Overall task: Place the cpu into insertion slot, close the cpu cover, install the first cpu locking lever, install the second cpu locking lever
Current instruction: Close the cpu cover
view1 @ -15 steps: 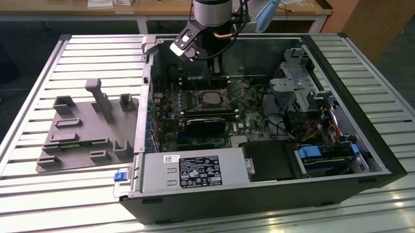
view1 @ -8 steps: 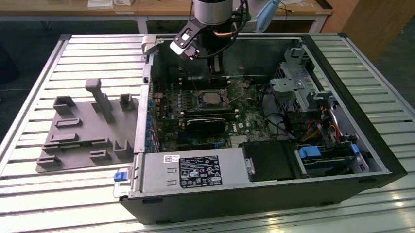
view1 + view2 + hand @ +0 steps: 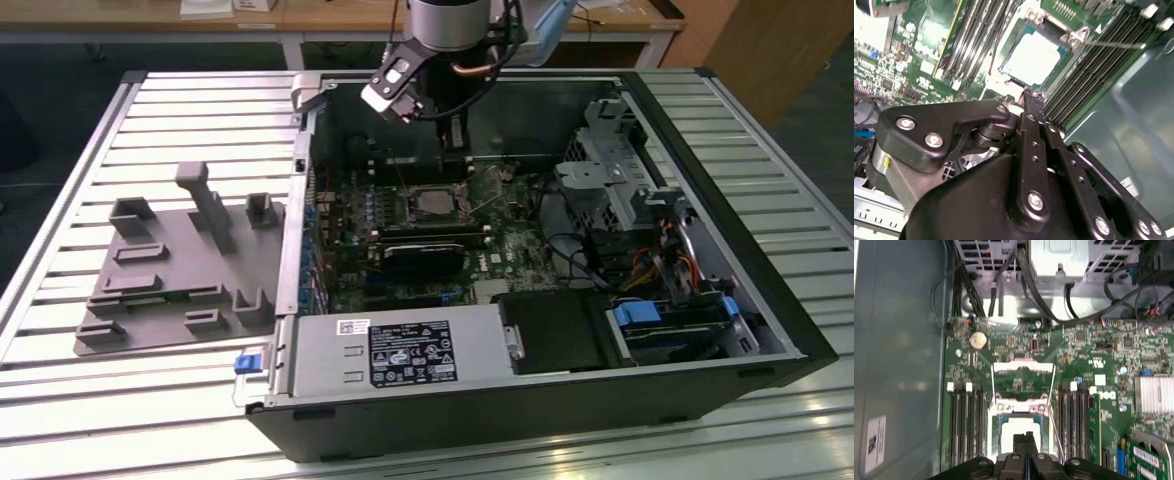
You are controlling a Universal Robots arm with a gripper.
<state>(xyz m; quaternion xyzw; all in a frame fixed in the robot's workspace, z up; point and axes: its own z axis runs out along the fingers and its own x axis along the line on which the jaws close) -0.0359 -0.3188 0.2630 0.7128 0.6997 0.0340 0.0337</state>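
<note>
The cpu [image 3: 1016, 432], pale silver, lies flat in the insertion slot [image 3: 434, 203] on the green board; it also shows bright in the second wrist view [image 3: 1034, 57]. The cpu cover [image 3: 1023, 368], a thin silver frame, stands swung open beyond the socket, with board showing through its cut-out. A thin wire locking lever [image 3: 1114, 45] sticks out unlatched beside the socket, and one lever [image 3: 1053, 427] runs along the cpu's side. My gripper [image 3: 1025, 436] hangs just above the cpu's near edge, fingers pressed together and holding nothing. It reaches down into the case [image 3: 458, 140] and shows again [image 3: 1031, 95].
Black memory slots [image 3: 961, 425] flank the socket on both sides. A finned heatsink [image 3: 1154, 392] and cable bundles [image 3: 1029, 280] lie nearby, and the grey case wall [image 3: 899, 365] stands close. Outside the case, a grey fixture tray [image 3: 174, 270] sits on the slatted table.
</note>
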